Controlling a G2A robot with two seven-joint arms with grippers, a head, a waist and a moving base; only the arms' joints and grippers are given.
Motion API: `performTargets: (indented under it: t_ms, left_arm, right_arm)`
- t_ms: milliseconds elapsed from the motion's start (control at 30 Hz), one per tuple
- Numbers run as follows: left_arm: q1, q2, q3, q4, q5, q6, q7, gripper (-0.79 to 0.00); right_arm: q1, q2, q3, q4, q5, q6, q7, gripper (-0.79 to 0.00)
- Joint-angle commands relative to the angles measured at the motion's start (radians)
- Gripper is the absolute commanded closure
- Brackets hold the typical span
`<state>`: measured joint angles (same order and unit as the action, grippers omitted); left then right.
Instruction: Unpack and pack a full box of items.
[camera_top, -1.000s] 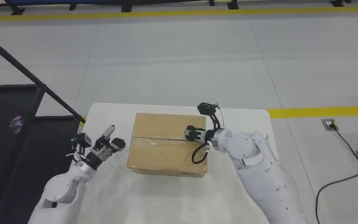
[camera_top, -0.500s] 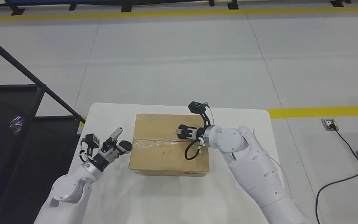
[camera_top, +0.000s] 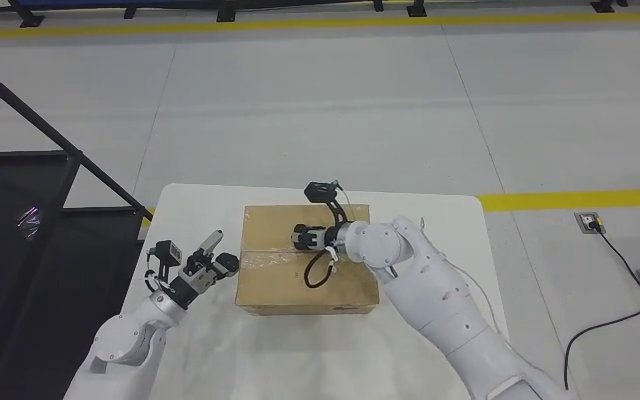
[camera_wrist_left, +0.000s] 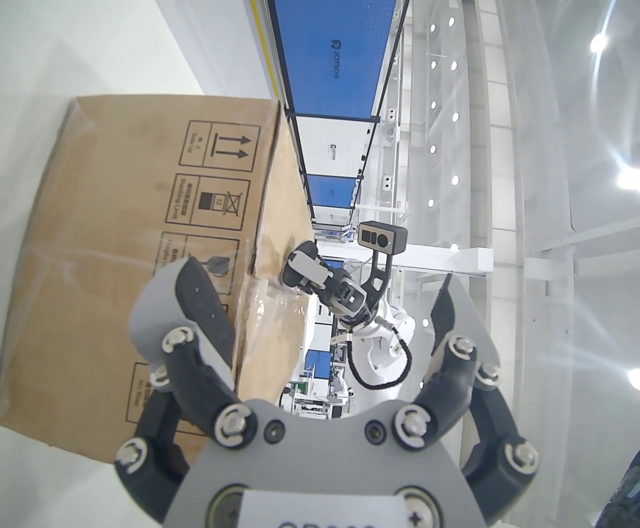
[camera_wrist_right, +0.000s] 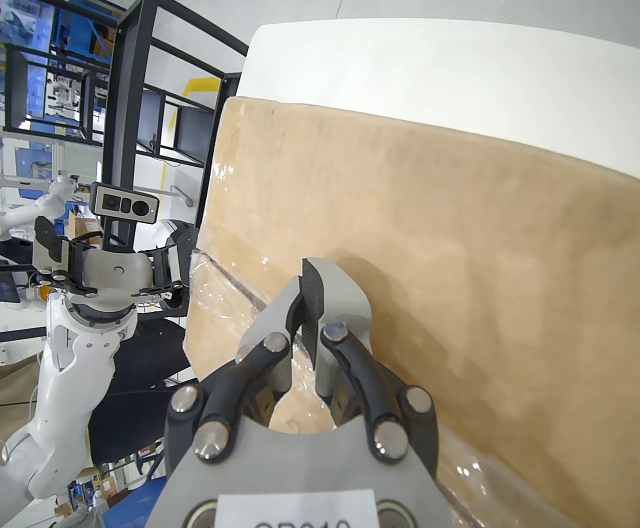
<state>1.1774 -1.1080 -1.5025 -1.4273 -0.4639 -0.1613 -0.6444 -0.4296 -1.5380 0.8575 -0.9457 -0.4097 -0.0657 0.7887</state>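
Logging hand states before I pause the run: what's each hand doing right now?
Left hand: open, empty, beside the box.
Right hand: shut, nothing visibly held, at the taped seam.

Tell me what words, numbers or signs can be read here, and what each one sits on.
On the cardboard box side: framed handling signs, including paired arrows and a stacking mark; captions too small to trust.
On the blue wall panel: a brand mark, left unquoted.
Base of the left pincer, white label: cut off at the edge.
Base of the right pincer, white label: likewise cut off.
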Motion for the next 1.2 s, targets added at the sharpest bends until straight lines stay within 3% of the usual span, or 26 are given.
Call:
performTargets:
  t_ms: [0, 233, 333, 467, 600, 800, 1167]
  left_arm:
    - [0.001, 0.0, -0.001, 0.001, 0.0, 0.001, 0.0, -0.785]
    - [0.002, 0.0, -0.002, -0.001, -0.001, 0.001, -0.005, -0.785]
    - [0.002, 0.0, -0.002, -0.002, 0.0, 0.001, -0.007, -0.785]
    - [0.002, 0.001, -0.004, -0.002, -0.001, 0.004, -0.007, -0.785]
    - [0.001, 0.0, -0.006, -0.001, -0.003, 0.003, -0.006, -0.785]
    - [-0.003, 0.0, -0.007, 0.0, -0.007, 0.001, -0.01, -0.785]
    - [-0.011, 0.002, -0.018, 0.009, -0.014, 0.005, -0.012, -0.785]
  right_arm:
    - [0.014, -0.01, -0.019, 0.016, 0.006, -0.009, -0.005, 0.0]
    - [0.058, -0.047, -0.079, 0.06, 0.013, -0.042, -0.033, 0.0]
    - [0.059, -0.054, -0.083, 0.055, 0.011, -0.091, -0.077, 0.0]
    - [0.05, -0.052, -0.07, 0.042, 0.058, -0.196, -0.029, 0.0]
    - [0.06, -0.058, -0.086, 0.058, 0.074, -0.15, 0.077, 0.0]
    - [0.07, -0.061, -0.08, 0.092, 0.076, -0.114, 0.103, 0.0]
    - [-0.027, 0.004, 0.029, -0.063, 0.013, -0.058, 0.199, 0.0]
